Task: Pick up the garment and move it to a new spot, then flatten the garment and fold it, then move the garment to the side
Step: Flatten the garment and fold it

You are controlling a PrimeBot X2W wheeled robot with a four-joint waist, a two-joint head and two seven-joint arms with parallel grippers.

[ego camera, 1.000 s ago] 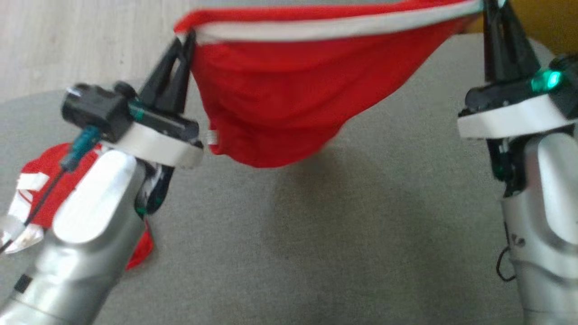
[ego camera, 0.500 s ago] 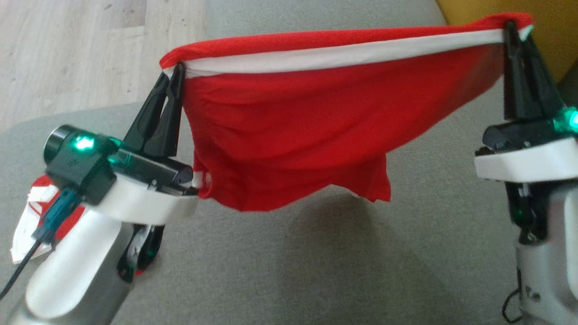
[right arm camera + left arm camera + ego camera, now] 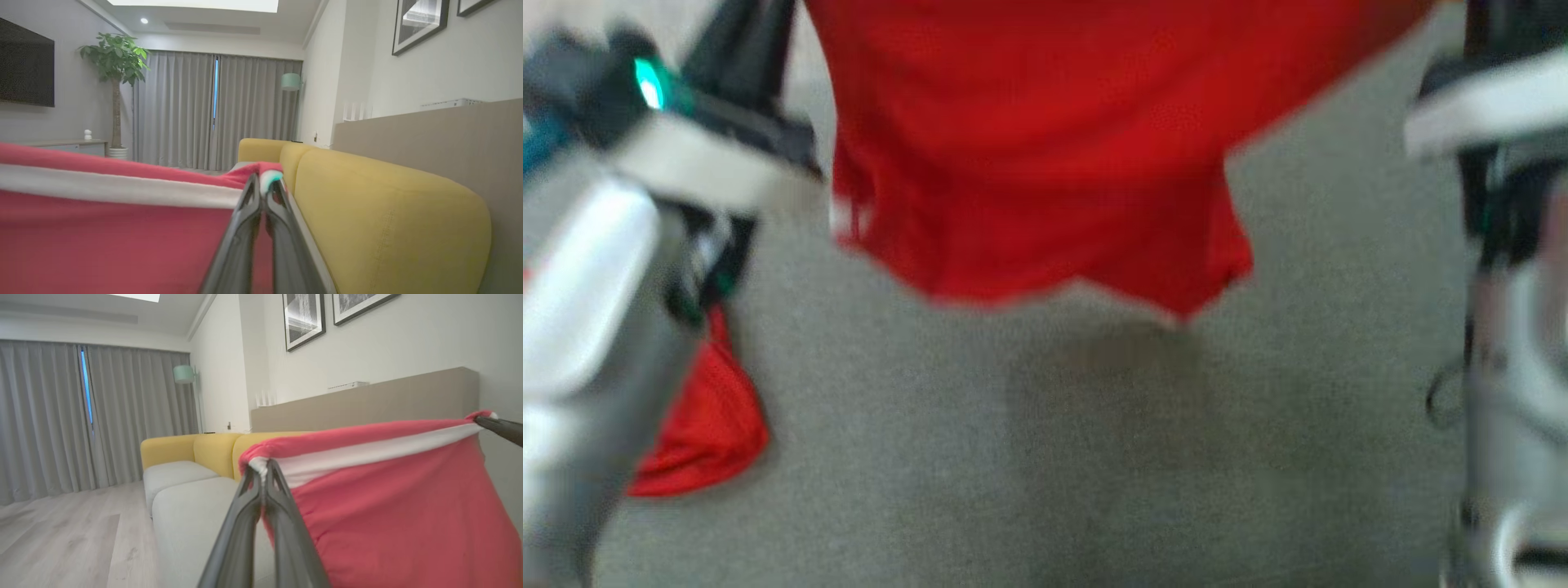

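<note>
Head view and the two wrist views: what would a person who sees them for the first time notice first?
The red garment hangs spread in the air above the grey cushion, a white band along its top edge. The left gripper and the right gripper are each shut on one top corner. A second red cloth lies on the cushion at the head view's lower left.

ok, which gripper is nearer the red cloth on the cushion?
Left. The left gripper, holding the red garment, is above the red cloth, on its side; the right gripper holds the garment's opposite corner, across the cushion.
</note>
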